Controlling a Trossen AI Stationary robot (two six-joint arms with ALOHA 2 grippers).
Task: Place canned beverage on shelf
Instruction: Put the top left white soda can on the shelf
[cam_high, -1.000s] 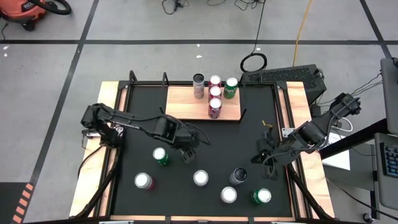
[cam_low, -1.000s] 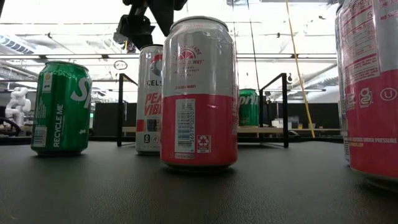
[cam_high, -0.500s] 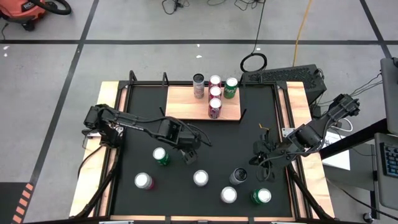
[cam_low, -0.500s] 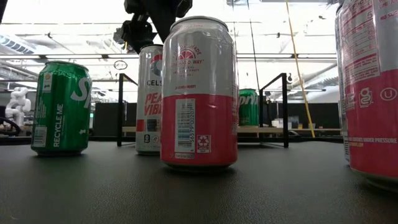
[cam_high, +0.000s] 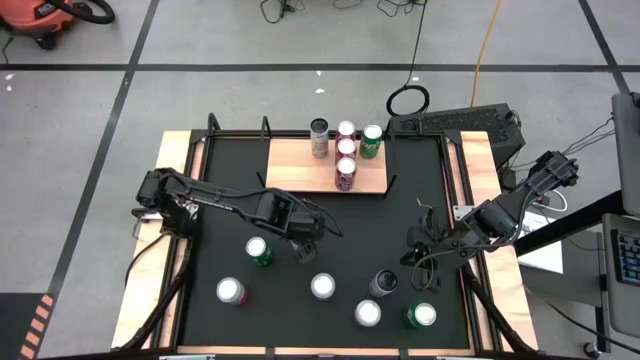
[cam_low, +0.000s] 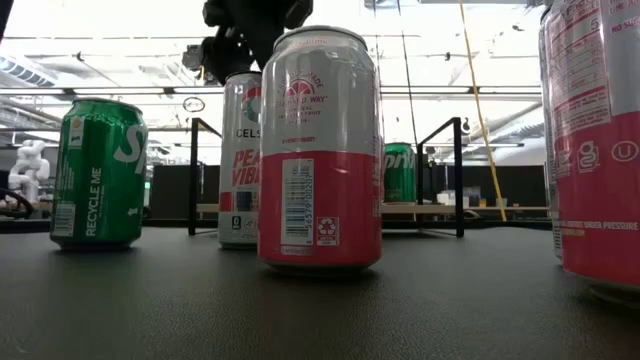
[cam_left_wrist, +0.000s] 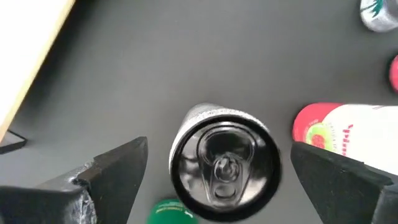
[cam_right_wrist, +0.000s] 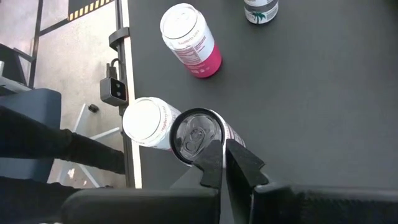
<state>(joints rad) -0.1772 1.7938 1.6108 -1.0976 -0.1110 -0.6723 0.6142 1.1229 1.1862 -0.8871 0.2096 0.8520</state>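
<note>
A black-topped white can (cam_left_wrist: 224, 165) stands upright on the black mat, and also shows in the low view (cam_low: 243, 160). My left gripper (cam_left_wrist: 221, 158) hangs over it, open, pointing steeply down. Its two fingers stand apart on either side of the can's top without touching it. In the high view this gripper (cam_high: 303, 246) hides the can. The shelf (cam_high: 300, 165) lies at the mat's far edge with several cans (cam_high: 346, 148) standing on it. My right gripper (cam_high: 417, 243) is shut at the mat's right side, above the mat, with nothing between its fingers (cam_right_wrist: 214, 165).
Loose cans stand upright on the mat. A green one (cam_high: 258, 251) is just left of my left gripper, a white-and-pink one (cam_high: 322, 286) nearer, and a dark one (cam_high: 384, 282), with others (cam_high: 367, 313) toward the near edge. Wooden strips (cam_high: 168, 240) edge the mat.
</note>
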